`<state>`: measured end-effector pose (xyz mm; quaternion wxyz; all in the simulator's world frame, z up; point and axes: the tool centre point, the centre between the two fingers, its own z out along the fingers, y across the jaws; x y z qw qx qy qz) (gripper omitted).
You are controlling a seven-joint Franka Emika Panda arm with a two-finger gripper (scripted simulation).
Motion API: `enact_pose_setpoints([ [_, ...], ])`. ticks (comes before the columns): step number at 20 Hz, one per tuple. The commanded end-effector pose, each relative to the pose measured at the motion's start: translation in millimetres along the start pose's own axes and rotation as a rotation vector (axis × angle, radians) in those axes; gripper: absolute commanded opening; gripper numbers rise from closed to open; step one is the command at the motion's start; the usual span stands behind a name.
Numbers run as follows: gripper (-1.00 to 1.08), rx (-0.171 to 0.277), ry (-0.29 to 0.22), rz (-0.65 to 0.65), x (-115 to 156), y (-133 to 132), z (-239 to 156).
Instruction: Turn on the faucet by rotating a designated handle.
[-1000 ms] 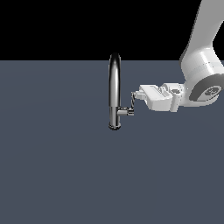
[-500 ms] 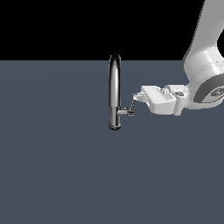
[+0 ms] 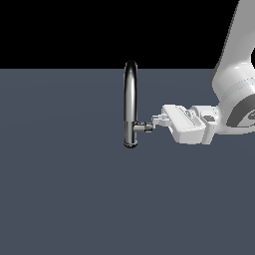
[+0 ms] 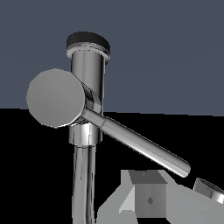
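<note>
The faucet point(image 3: 130, 102) is a tall chrome gooseneck standing on the grey floor, with its short stub point(image 3: 144, 127) pointing to the exterior view's right. My gripper point(image 3: 157, 120) sits right at the stub's end, fingers close together with nothing held between them. In the wrist view the faucet body point(image 4: 87, 72) carries the round stub end point(image 4: 54, 98). The handle point(image 4: 136, 142), a thin chrome lever, slants away from the stub. A grey finger point(image 4: 149, 197) sits just beside the lever's free end. I cannot tell whether they touch.
The flat grey floor point(image 3: 64, 189) spreads around the faucet. My white arm point(image 3: 234, 94) comes in from the exterior view's right edge. A chrome tube end point(image 4: 210, 189) shows near the finger in the wrist view.
My gripper has moved down to the height of the stub. The lever, which slanted up from the stub toward the fingers, has swung down with it.
</note>
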<state>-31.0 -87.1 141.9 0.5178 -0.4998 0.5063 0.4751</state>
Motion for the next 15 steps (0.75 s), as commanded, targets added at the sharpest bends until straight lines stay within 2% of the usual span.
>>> enact_pose_setpoints([
  [1, -1.00, -0.014, -0.012, 0.024, 12, 14, 7],
  [2, -1.00, 0.000, -0.001, 0.002, 2, 3, 0],
  [14, -1.00, -0.014, -0.012, 0.024, 74, 23, 8],
  [15, -1.00, -0.014, -0.012, 0.024, 74, 23, 8],
])
